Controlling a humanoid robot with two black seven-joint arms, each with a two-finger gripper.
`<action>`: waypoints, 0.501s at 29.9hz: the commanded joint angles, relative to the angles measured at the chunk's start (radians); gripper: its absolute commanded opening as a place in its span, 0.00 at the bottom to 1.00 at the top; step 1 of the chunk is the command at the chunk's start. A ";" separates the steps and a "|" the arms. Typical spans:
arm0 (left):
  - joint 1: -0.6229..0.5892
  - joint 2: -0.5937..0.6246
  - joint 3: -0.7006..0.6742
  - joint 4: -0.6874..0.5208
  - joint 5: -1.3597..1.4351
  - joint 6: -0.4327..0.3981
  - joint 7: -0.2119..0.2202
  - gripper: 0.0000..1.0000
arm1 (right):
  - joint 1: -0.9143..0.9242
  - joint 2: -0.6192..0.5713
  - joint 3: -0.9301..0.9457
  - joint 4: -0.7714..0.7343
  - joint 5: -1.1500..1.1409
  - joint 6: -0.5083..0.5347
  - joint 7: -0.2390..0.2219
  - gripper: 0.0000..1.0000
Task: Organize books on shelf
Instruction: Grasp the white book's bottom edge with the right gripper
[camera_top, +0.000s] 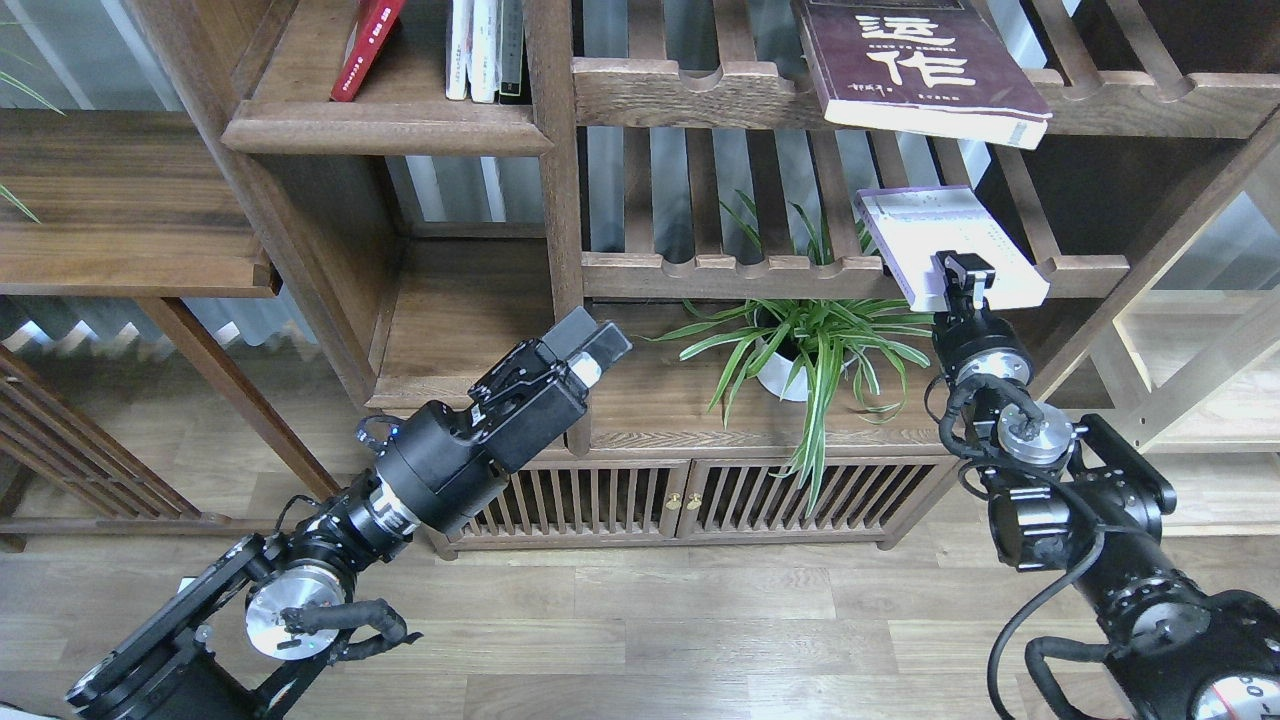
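The red book (365, 45) leans on the solid dark-brown shelf (385, 128) at the top left. The maroon book (915, 65) with white characters lies on the upper slatted rack and overhangs its front rail. The pale white-lavender book (945, 240) lies on the lower slatted rack and sticks out over the rail. My right gripper (966, 274) is at this book's near edge and overlaps it; it is seen end-on, so its opening is unclear. My left gripper (592, 345) hangs empty in front of the bookcase's middle post, fingers together.
Thin white-spined volumes (483, 50) stand on the solid shelf right of the red book. A potted spider plant (800, 345) sits under the lower rack, close to my right arm. A low slatted cabinet (680, 500) stands below. The wood floor (640, 620) lies in front.
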 joint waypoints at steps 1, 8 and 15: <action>0.000 0.000 0.001 0.000 0.000 0.000 0.000 0.97 | -0.001 0.002 0.030 0.000 0.004 0.009 0.000 0.28; 0.000 0.000 0.000 0.000 0.000 0.000 0.000 0.97 | 0.000 0.003 0.038 0.000 0.006 0.010 0.000 0.04; 0.001 0.000 -0.008 0.007 0.002 0.000 0.000 0.96 | -0.001 0.003 0.041 0.004 0.007 0.012 0.001 0.04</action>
